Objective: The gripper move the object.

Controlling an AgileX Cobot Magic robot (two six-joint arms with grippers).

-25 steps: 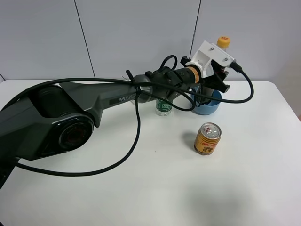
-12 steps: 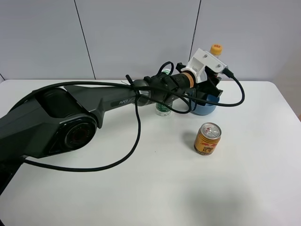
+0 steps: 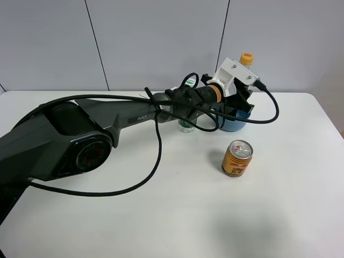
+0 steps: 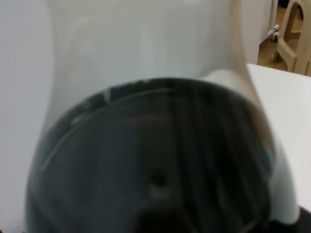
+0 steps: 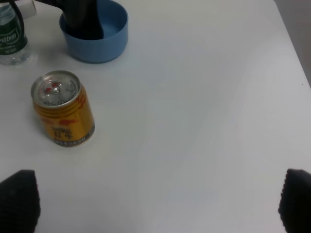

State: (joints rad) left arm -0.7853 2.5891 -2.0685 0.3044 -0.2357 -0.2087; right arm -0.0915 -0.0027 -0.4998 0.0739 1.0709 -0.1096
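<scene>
Left arm (image 3: 107, 115): your black arm stretches out long and nearly level, cables looped along it.
Left pincer (image 3: 243, 102): white bracket on top, jaws closed on the cola bottle (image 3: 246, 58).
Right pincer (image 5: 158, 201): your fingertips (image 5: 19, 199) stand wide apart, facing mostly forward and somewhat down.

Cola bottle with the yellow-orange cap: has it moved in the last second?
Yes. The tall cola bottle has sunk lower and slightly left, toward the blue plastic bowl, which has stayed put.

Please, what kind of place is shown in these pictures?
Probably a robotics lab or test room: a white table before plain grey wall panels, a cabled arm with its gripper on a cola bottle, and a drink can set out nearby.
</scene>
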